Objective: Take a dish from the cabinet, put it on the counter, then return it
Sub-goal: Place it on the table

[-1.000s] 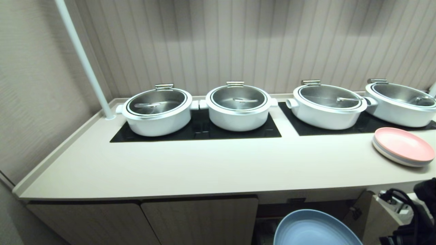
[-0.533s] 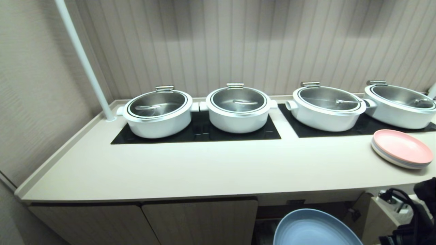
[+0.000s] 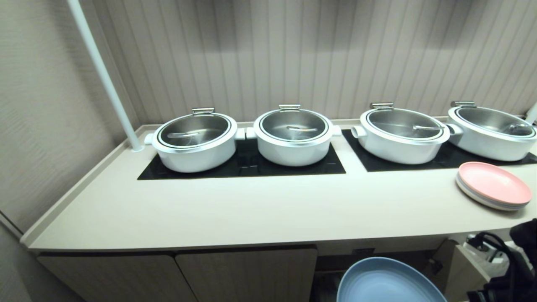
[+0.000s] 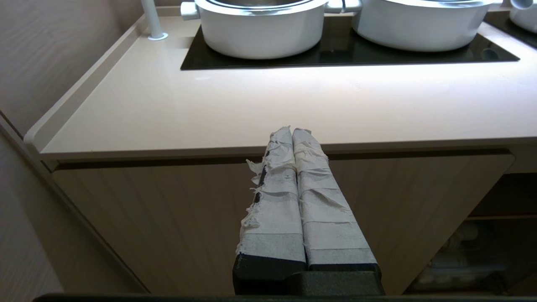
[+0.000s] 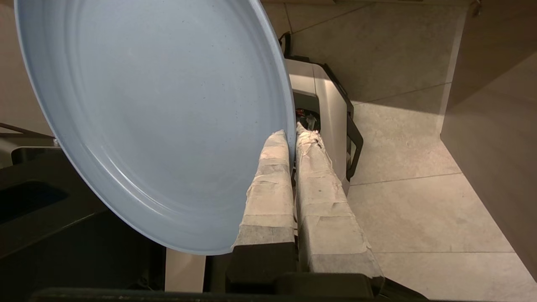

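Head view: four white pots (image 3: 195,142) on black cooktops line the beige table (image 3: 251,209) before a ribbed wall, pink-topped plates (image 3: 493,185) at right. Right pincer (image 5: 292,132) pinches the blue dish (image 5: 155,117) by its rim, below the table edge before the cabinet (image 3: 247,272). Left pincer (image 4: 292,131), pressed closed, holds nothing.

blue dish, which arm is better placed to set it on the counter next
Right. The right gripper is shut on the rim of the blue dish, just below the counter edge. The left gripper is shut and empty, in front of a closed cabinet door.
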